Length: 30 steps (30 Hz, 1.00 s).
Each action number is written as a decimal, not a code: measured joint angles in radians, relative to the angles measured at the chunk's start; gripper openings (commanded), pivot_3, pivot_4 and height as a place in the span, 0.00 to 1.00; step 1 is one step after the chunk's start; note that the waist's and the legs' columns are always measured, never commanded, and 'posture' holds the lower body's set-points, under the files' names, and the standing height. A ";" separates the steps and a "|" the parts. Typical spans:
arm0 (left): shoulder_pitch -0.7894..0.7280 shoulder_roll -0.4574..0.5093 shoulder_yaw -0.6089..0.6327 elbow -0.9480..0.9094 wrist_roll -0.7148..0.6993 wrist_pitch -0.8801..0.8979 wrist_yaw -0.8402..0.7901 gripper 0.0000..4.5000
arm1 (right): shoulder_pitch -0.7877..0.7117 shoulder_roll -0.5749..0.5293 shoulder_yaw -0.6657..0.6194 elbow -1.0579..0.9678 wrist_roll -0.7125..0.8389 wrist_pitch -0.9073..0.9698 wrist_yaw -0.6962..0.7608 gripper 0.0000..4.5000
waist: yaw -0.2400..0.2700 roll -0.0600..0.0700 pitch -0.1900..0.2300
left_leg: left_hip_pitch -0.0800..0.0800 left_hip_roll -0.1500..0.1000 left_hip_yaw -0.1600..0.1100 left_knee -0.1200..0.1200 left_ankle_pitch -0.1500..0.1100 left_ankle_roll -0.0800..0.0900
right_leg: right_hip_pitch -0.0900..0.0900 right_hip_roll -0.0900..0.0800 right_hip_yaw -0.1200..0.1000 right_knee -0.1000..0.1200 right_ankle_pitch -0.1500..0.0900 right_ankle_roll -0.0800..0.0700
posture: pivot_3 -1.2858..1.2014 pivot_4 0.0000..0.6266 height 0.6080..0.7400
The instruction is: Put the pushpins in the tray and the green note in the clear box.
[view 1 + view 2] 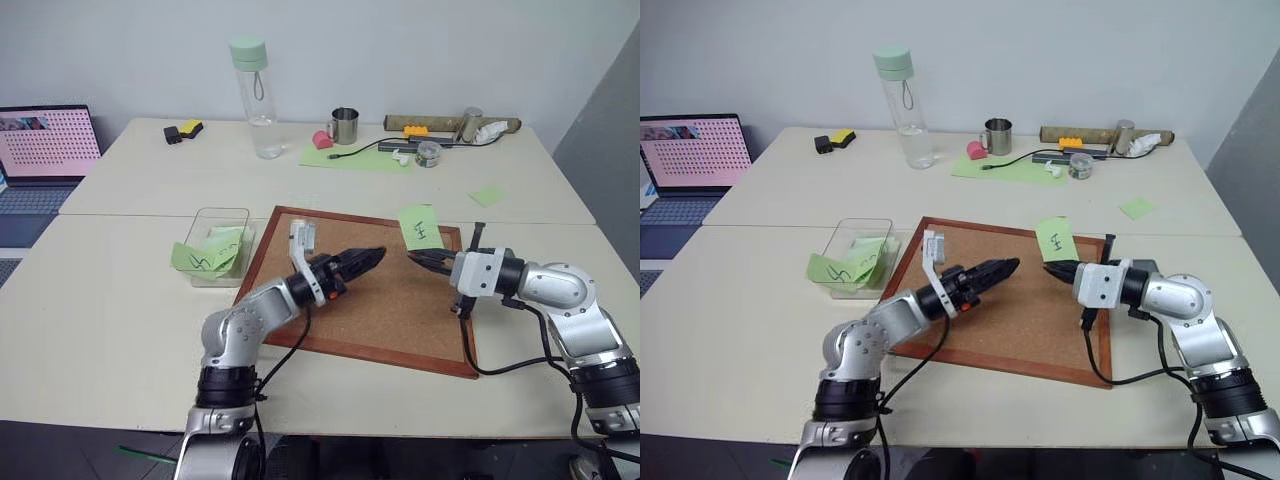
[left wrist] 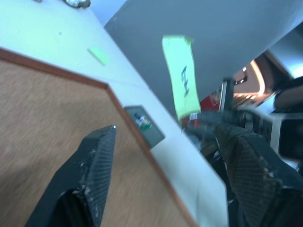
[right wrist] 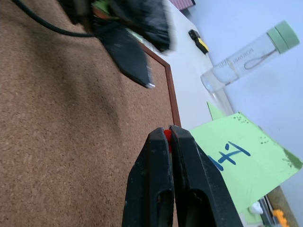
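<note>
From my head cameras the room is evenly and softly lit from overhead; the pale table [image 1: 120, 330] is bright without harsh glare, and both head views are sharp right to their edges. My arms throw only faint, diffuse shadows onto the corkboard [image 1: 400, 310] beneath them. The laptop [image 1: 45, 145] screen far off to my left glows pink. Through my left wrist camera everything is smeared with motion blur: my left gripper [image 2: 165, 156] fingers are soft-edged and the green note [image 2: 182, 82] beyond them is washed pale with its mark fuzzy. My right wrist camera is crisper: my right gripper [image 3: 169, 135] is sharp, while the dark shapes past its tips are blurred.
</note>
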 measured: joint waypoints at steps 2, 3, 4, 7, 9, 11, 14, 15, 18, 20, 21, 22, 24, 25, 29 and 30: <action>-0.040 -0.020 0.002 0.016 -0.021 0.000 0.001 0.77 | 0.000 0.000 0.012 -0.014 0.000 -0.008 0.004 0.00 | 0.000 0.000 0.000 | 0.000 0.000 0.000 0.000 0.000 0.000 | 0.000 0.000 0.000 0.000 0.000 0.000 | 0.52 0.24 1.00; -0.053 -0.029 0.002 0.024 -0.028 0.000 0.002 0.77 | 0.000 0.000 0.017 -0.016 0.000 -0.009 0.005 0.00 | 0.000 0.000 0.000 | 0.000 0.000 0.000 0.000 0.000 0.000 | 0.000 0.000 0.000 0.000 0.000 0.000 | 0.52 0.24 1.00; -0.060 -0.032 0.001 0.032 -0.032 0.000 0.001 0.77 | 0.000 0.000 0.023 -0.017 0.000 -0.009 0.005 0.00 | 0.000 0.000 0.000 | 0.000 0.000 0.000 0.000 0.000 0.000 | 0.000 0.000 0.000 0.000 0.000 0.000 | 0.52 0.24 1.00; -0.073 -0.042 -0.018 0.066 -0.031 0.000 -0.002 0.77 | 0.000 0.000 0.039 -0.025 -0.001 -0.009 0.005 0.00 | -0.001 0.000 0.000 | 0.000 0.000 0.000 0.000 0.000 -0.001 | 0.000 0.000 0.000 0.000 0.000 0.000 | 0.52 0.24 1.00; -0.078 -0.043 -0.039 0.089 -0.021 -0.005 -0.006 0.77 | -0.001 0.000 0.043 -0.035 -0.001 -0.008 0.006 0.00 | 0.000 0.000 0.000 | 0.000 0.000 0.000 0.000 0.000 -0.001 | 0.000 0.000 0.000 0.000 0.000 0.000 | 0.52 0.24 1.00; -0.084 -0.046 -0.052 0.114 -0.010 -0.013 -0.016 0.74 | -0.004 0.000 0.044 -0.046 -0.001 -0.006 0.006 0.00 | 0.000 0.000 0.000 | 0.000 0.000 0.000 0.000 0.000 -0.001 | 0.000 0.000 0.000 0.000 0.000 0.000 | 0.52 0.24 1.00; -0.105 -0.047 -0.069 0.144 0.014 -0.040 -0.024 0.63 | -0.014 0.001 0.051 -0.058 -0.001 -0.001 0.006 0.00 | 0.000 0.000 0.000 | 0.000 0.000 0.000 0.000 0.000 -0.001 | 0.000 0.000 0.000 0.000 0.000 0.000 | 0.52 0.24 1.00; -0.112 -0.050 -0.070 0.155 0.018 -0.049 -0.024 0.57 | -0.015 0.001 0.051 -0.060 -0.001 0.003 0.006 0.00 | 0.000 0.000 0.000 | 0.000 0.000 0.000 0.000 0.000 -0.001 | 0.000 0.000 0.000 0.000 0.000 0.000 | 0.52 0.24 1.00; -0.115 -0.051 -0.069 0.168 0.022 -0.061 -0.026 0.46 | -0.015 0.001 0.053 -0.065 0.000 0.011 0.006 0.00 | 0.000 0.000 0.000 | 0.000 0.000 0.000 0.000 0.000 -0.001 | 0.000 0.000 0.000 0.000 0.000 0.000 | 0.52 0.24 1.00; -0.115 -0.051 -0.068 0.171 0.022 -0.070 -0.028 0.37 | -0.015 0.001 0.055 -0.066 0.000 0.014 0.006 0.00 | 0.000 0.000 0.000 | 0.000 0.000 0.000 0.000 0.000 -0.001 | 0.000 0.000 0.000 0.000 0.000 0.000 | 0.52 0.24 1.00; -0.115 -0.051 -0.068 0.171 0.022 -0.073 -0.030 0.34 | -0.015 0.001 0.055 -0.066 0.000 0.014 0.006 0.00 | 0.000 0.000 0.000 | 0.000 0.000 0.000 0.000 0.000 -0.001 | 0.000 0.000 0.000 0.000 0.000 0.000 | 0.52 0.24 1.00; -0.115 -0.051 -0.068 0.171 0.023 -0.075 -0.030 0.32 | -0.015 0.001 0.056 -0.067 0.000 0.015 0.006 0.00 | 0.000 0.000 0.000 | 0.000 0.000 0.000 0.000 0.000 -0.001 | 0.000 0.000 0.000 0.000 0.000 0.000 | 0.52 0.24 1.00; -0.115 -0.051 -0.069 0.171 0.023 -0.082 -0.031 0.22 | -0.015 0.001 0.059 -0.067 0.000 0.015 0.006 0.00 | 0.000 0.000 0.000 | 0.000 0.000 0.000 0.000 0.000 -0.001 | 0.000 0.000 0.000 0.000 0.000 0.000 | 0.52 0.24 1.00; -0.115 -0.051 -0.069 0.171 0.023 -0.086 -0.032 0.19 | -0.015 0.002 0.059 -0.067 0.000 0.015 0.006 0.00 | 0.000 0.000 0.000 | 0.000 0.000 0.000 0.000 0.000 -0.001 | 0.000 0.000 0.000 0.000 0.000 0.000 | 0.52 0.24 1.00; -0.113 -0.051 -0.071 0.171 0.029 -0.094 -0.035 0.03 | -0.015 0.006 0.061 -0.067 0.000 0.015 0.005 0.00 | 0.000 0.000 0.000 | 0.000 0.000 0.000 0.000 0.000 -0.001 | 0.000 0.000 0.000 0.000 0.000 0.000 | 0.52 0.24 1.00; -0.111 -0.051 -0.074 0.172 0.037 -0.099 -0.034 0.00 | -0.015 0.007 0.061 -0.067 0.001 0.015 0.005 0.00 | 0.000 0.000 0.000 | 0.000 0.000 0.000 0.000 0.000 -0.001 | 0.000 0.000 0.000 0.000 0.000 0.000 | 0.52 0.24 1.00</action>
